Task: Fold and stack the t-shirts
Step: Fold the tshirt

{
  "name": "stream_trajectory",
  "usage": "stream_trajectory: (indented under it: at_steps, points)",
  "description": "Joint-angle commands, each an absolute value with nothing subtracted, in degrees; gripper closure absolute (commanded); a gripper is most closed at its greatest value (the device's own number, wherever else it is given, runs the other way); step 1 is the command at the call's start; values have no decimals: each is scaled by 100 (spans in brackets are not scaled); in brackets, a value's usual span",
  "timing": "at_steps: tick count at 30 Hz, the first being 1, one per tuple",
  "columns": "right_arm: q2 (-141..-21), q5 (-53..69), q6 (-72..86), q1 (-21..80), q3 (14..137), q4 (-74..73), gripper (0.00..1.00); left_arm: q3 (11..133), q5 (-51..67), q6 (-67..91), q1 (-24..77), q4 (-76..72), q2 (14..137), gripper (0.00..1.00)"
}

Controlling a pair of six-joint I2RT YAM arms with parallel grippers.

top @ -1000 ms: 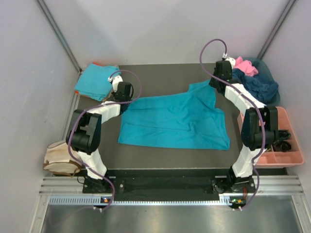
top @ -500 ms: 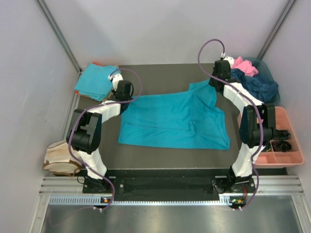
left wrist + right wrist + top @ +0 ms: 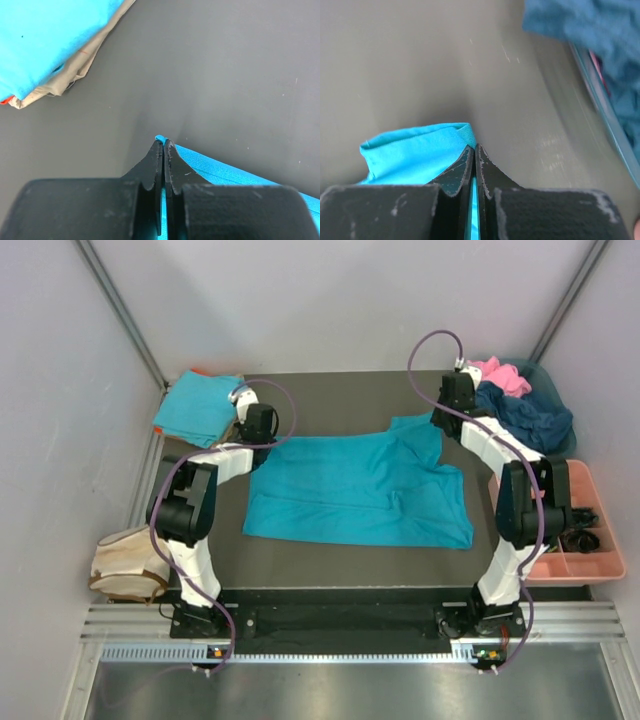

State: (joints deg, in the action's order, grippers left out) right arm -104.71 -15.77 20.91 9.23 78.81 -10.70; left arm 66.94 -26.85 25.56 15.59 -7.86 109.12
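Turquoise t-shirt [image 3: 360,490] spread flat on worktop [image 3: 340,390], top view; folded turquoise t-shirt [image 3: 198,405] far left, pink and navy t-shirts [image 3: 535,415] heaped far right. Left wrist: left hand [image 3: 162,145] pinched on spread shirt's corner. Right wrist: right hand [image 3: 473,149] pinched on its opposite corner

Behind the spread turquoise cloth t-shirt [image 3: 360,490], to its left, sits the folded turquoise cloth stack [image 3: 198,407]; behind to its right, the navy and pink cloth heap [image 3: 530,415]; right of it, the pink plastic compartment tray [image 3: 605,562]. My left gripper [image 3: 161,142] and right gripper [image 3: 474,147] pinch its far corners.
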Motion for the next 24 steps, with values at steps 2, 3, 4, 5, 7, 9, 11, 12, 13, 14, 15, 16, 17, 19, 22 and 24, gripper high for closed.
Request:
stream_trajectory:
  at_steps: [2,3,4,5,7,9,11,12,13,14,15,16,17,19,22,24]
  points:
    - [-9704,-1748,2328,923,7463,-1019,100,6294,-2760,2601,1556,-1142,10381,100]
    - [-9634,-1793,2364,923,7331,-1089,100,6128,-2812,2610,1556,-1143,10319,100]
    - [-9572,-1863,2373,923,7252,-1099,100,6039,-2847,2636,1556,-1143,10266,100]
    - [-9519,-1915,2408,914,7181,-1125,100,5960,-2882,2645,1556,-1151,10213,100]
    - [-9361,-1995,2469,888,7014,-1212,100,5749,-2927,2663,1556,-1178,10081,100]
    - [-9212,-1969,2610,862,6900,-1292,100,5626,-2909,2698,1556,-1160,9985,100]
    - [-9088,-1890,2706,853,6821,-1406,100,5573,-2892,2768,1556,-1108,9906,100]
    - [-9027,-1872,2724,853,6725,-1441,100,5520,-2883,2786,1556,-1099,9870,100]
    - [-8887,-1829,2759,853,6663,-1511,100,5493,-2874,2812,1556,-1081,9844,100]
    - [-8807,-1811,2795,853,6619,-1564,100,5467,-2874,2821,1556,-1046,9792,100]
    - [-8737,-1784,2821,853,6514,-1599,100,5423,-2883,2839,1556,-1028,9756,100]
    - [-8597,-1758,2821,853,6452,-1626,100,5397,-2892,2856,1556,-1011,9712,100]
    - [-8500,-1732,2839,853,6399,-1704,100,5370,-2900,2865,1556,-985,9634,100]
    - [-8359,-1688,2848,853,6241,-1775,100,5274,-2909,2883,1556,-967,9554,100]
    - [-8043,-1504,2883,853,6012,-1846,100,5168,-2935,2926,1556,-905,9387,100]
    - [-7841,-1389,2892,853,5854,-1925,100,5080,-2953,2935,1556,-897,9282,100]
